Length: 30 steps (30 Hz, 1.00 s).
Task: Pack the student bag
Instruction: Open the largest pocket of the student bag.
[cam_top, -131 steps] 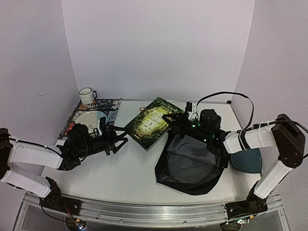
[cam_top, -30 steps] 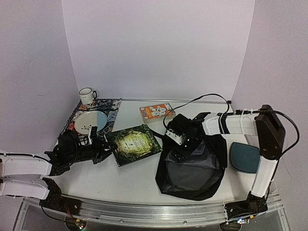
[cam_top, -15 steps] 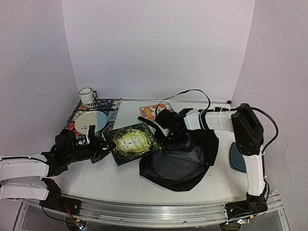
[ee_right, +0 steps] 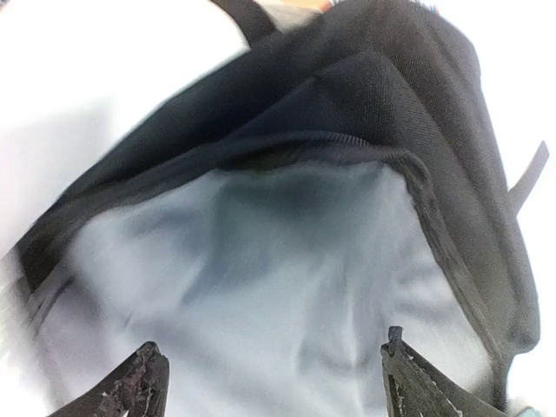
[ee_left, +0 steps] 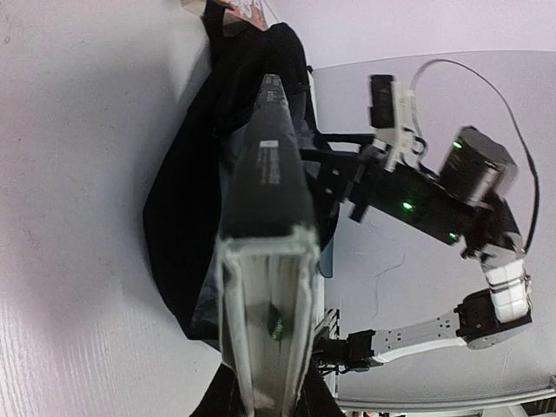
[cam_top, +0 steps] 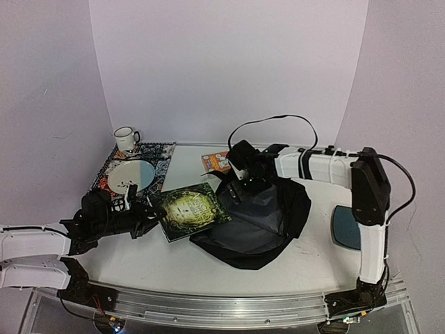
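Left gripper (ee_left: 268, 398) near-left, clamped on green book (cam_top: 189, 210). Student bag (cam_top: 295, 209) mid-table, just right of book. Long axis runs near-left to far-right, mouth up, grey lining showing. Right gripper (ee_right: 271, 375) over far-left rim, jaws wide, holding nothing.

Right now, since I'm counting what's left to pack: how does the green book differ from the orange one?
The green book is larger; the orange book is smaller. The green one is clamped in the left gripper beside the bag; the orange one lies ungripped beyond the bag, partly hidden. Neither is inside the bag yet.
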Each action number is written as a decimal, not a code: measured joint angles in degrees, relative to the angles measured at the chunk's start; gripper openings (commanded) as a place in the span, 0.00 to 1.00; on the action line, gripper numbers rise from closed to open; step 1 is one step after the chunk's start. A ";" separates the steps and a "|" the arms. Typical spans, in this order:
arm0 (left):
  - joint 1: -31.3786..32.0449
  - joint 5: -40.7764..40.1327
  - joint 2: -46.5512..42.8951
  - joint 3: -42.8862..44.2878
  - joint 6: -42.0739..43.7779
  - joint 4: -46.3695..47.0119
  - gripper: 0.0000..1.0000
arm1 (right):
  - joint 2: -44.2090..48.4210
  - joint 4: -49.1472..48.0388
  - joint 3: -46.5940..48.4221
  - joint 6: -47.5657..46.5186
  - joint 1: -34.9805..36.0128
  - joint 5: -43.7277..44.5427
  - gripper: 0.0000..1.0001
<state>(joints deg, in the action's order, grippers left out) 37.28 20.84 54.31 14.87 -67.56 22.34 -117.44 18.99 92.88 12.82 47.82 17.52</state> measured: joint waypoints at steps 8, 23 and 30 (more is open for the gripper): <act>0.00 0.12 1.38 0.00 -0.49 -0.36 0.00 | 13.79 0.42 -12.11 -6.40 3.59 -0.91 0.67; 0.00 1.92 1.99 0.00 -2.27 -0.38 0.00 | 1.65 -2.28 -14.91 -12.91 4.14 1.86 0.51; 0.00 4.16 2.92 0.00 -2.98 -0.38 0.00 | 0.59 -3.21 -14.06 -14.11 4.68 4.56 0.10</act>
<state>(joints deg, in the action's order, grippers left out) 37.28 25.00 57.23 14.87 -70.54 21.96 -116.86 15.78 78.82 -1.29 52.50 22.08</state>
